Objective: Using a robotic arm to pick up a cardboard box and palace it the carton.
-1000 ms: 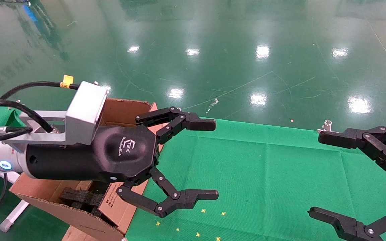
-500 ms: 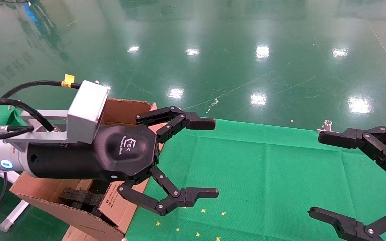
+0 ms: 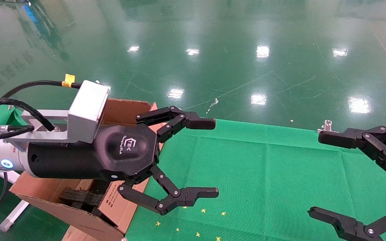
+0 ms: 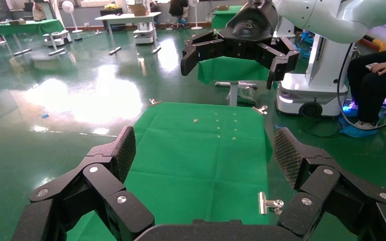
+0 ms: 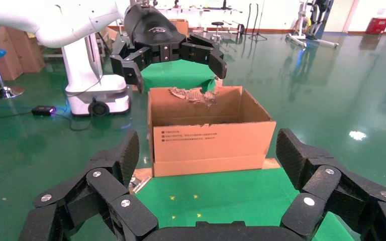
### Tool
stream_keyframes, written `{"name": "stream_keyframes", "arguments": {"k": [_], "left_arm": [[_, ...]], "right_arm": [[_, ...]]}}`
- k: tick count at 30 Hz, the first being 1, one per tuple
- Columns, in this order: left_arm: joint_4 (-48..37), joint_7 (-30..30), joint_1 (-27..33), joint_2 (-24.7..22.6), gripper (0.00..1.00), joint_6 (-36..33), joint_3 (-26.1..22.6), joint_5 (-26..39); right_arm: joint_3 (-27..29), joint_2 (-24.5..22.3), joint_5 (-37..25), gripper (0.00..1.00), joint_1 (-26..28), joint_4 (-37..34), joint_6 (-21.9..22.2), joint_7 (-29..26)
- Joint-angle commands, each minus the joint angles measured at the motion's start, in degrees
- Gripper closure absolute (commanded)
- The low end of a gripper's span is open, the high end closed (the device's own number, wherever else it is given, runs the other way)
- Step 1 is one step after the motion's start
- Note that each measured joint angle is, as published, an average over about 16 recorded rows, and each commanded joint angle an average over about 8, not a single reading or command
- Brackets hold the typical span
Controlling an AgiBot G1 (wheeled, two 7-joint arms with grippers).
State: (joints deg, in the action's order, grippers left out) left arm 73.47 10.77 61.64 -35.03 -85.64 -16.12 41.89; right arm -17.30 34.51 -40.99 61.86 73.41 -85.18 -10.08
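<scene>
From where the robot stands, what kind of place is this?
Probably a robot lab or workshop hall: a glossy green floor, another table farther off, and a carton beside a green-clothed table.

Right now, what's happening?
Left gripper open, empty, beside carton. Right gripper open, parked. Small cardboard box not in view. Green table.

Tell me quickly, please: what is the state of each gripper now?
Left gripper: open, holding nothing, beside the carton.
Right gripper: open, holding nothing, above the green cloth.
</scene>
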Motion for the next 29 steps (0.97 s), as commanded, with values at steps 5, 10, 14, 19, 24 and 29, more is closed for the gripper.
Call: {"name": "stream_keyframes", "arguments": {"k": [5,10,14,19,24,29], "left_arm": [[0.0,0.0,0.0,0.0,0.0,0.0,0.0,0.0],[0.0,0.0,0.0,0.0,0.0,0.0,0.0,0.0],[-0.1,0.0,0.0,0.0,0.0,0.0,-0.1,0.0],[-0.1,0.0,0.0,0.0,0.0,0.0,-0.1,0.0],[-0.1,0.0,0.0,0.0,0.0,0.0,-0.1,0.0],[-0.1,0.0,0.0,0.0,0.0,0.0,-0.1,0.0]], "right_arm": [[0.0,0.0,0.0,0.0,0.0,0.0,0.0,0.0],[0.0,0.0,0.0,0.0,0.0,0.0,0.0,0.0],[0.0,0.0,0.0,0.0,0.0,0.0,0.0,0.0],[0.0,0.0,0.0,0.0,0.0,0.0,0.0,0.0],[0.0,0.0,0.0,0.0,0.0,0.0,0.0,0.0],[0.0,0.0,0.0,0.0,0.0,0.0,0.0,0.0]]}}
